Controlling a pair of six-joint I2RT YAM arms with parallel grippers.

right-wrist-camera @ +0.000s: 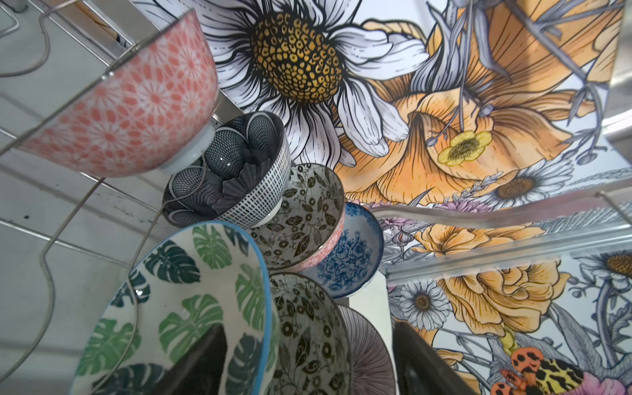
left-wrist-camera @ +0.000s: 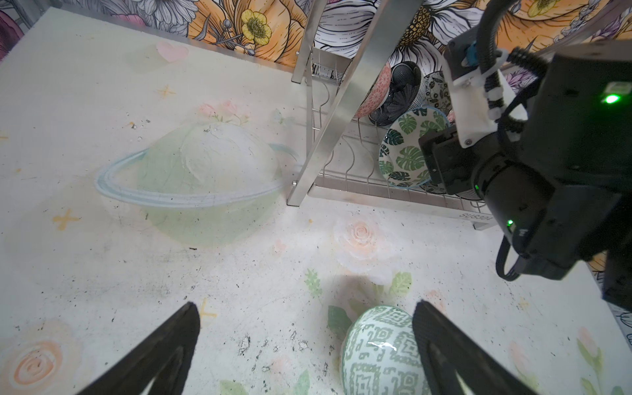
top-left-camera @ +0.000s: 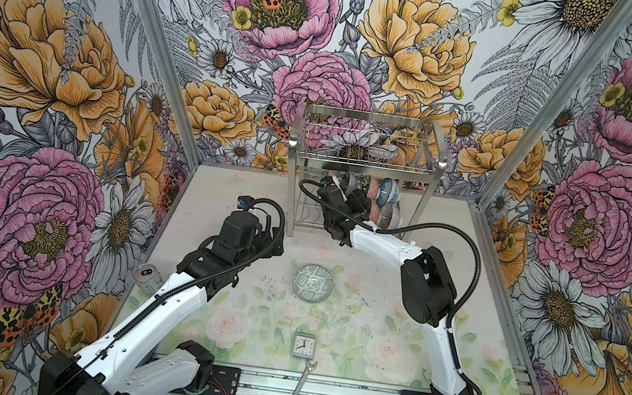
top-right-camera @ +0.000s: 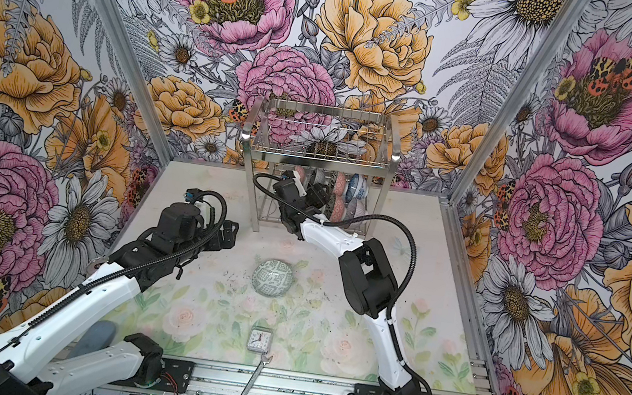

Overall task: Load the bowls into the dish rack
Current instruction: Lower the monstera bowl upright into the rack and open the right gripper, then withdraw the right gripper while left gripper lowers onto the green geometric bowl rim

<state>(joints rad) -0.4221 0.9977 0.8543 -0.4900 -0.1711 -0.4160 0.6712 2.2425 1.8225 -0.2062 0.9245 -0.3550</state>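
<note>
Bowls in the rack: seven can be counted in the right wrist view, all on edge among the wire dividers of the lower tier: green leaf bowl (right-wrist-camera: 178,297), pink bowl (right-wrist-camera: 130,102), dark petal bowl (right-wrist-camera: 236,160), black-floral bowl (right-wrist-camera: 304,212), blue-white bowl (right-wrist-camera: 352,260), second black-floral bowl (right-wrist-camera: 307,342), striped bowl (right-wrist-camera: 371,359).
Bowl on the table: grey-green geometric bowl (top-left-camera: 312,283) lies alone near the middle, well apart from the rack.
Views: both top views show only a few bowl rims under the upper tier, the rest hidden behind the right arm. The left wrist view shows the leaf bowl nearest the front.
Dish rack: dish rack (top-left-camera: 365,165) stands at the back of the table (top-left-camera: 222,194), near the wall.
Right gripper: right gripper (right-wrist-camera: 309,326) reaches under the upper tier. Its fingers are wide apart, one before the leaf bowl's inner face, and it clasps nothing.
Left gripper: left gripper (left-wrist-camera: 306,307) is spread fully and empty, well above the table to the left of the geometric bowl.
Arms: both elbows are bent, with the forearms stretched forward.
Elsewhere: clock (top-left-camera: 304,346), wrench (top-left-camera: 298,389), can (top-left-camera: 147,278).
</note>
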